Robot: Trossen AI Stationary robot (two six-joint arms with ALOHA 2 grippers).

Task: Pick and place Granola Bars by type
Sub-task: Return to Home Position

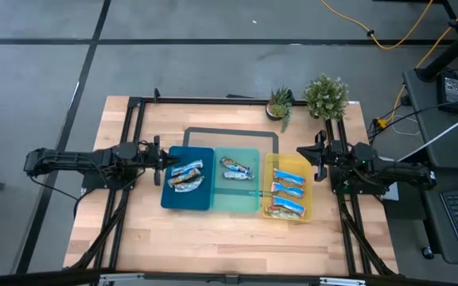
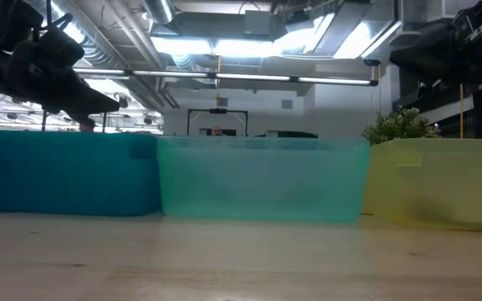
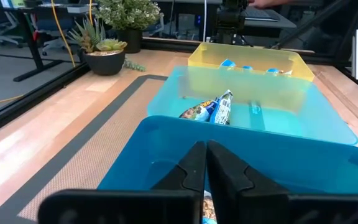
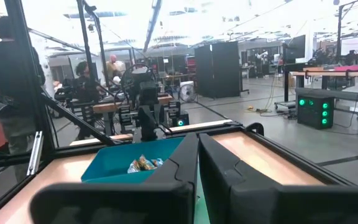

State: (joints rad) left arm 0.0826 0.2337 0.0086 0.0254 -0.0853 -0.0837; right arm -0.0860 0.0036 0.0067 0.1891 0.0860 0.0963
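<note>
Three trays stand side by side: dark blue (image 1: 173,195), teal (image 1: 243,202), yellow (image 1: 304,168). Granola bars lie in each. A small silvery-brown and blue pile (image 1: 186,175) is in the blue tray, two bars (image 1: 235,168) are in the teal one, and a row of blue-wrapped bars (image 1: 286,191) is in the yellow one. My left gripper (image 1: 168,161) is shut and hovers at the blue tray's left rim (image 3: 166,127), holding nothing. My right gripper (image 1: 302,152) is shut with nothing in it, above the yellow tray's far right corner.
Two potted plants (image 1: 280,102) (image 1: 326,95) stand at the table's far edge. A dark-bordered mat (image 1: 229,133) lies behind the trays. Black frame rails (image 1: 130,143) run along the table's left and right sides. Bare wood (image 1: 229,238) lies in front of the trays.
</note>
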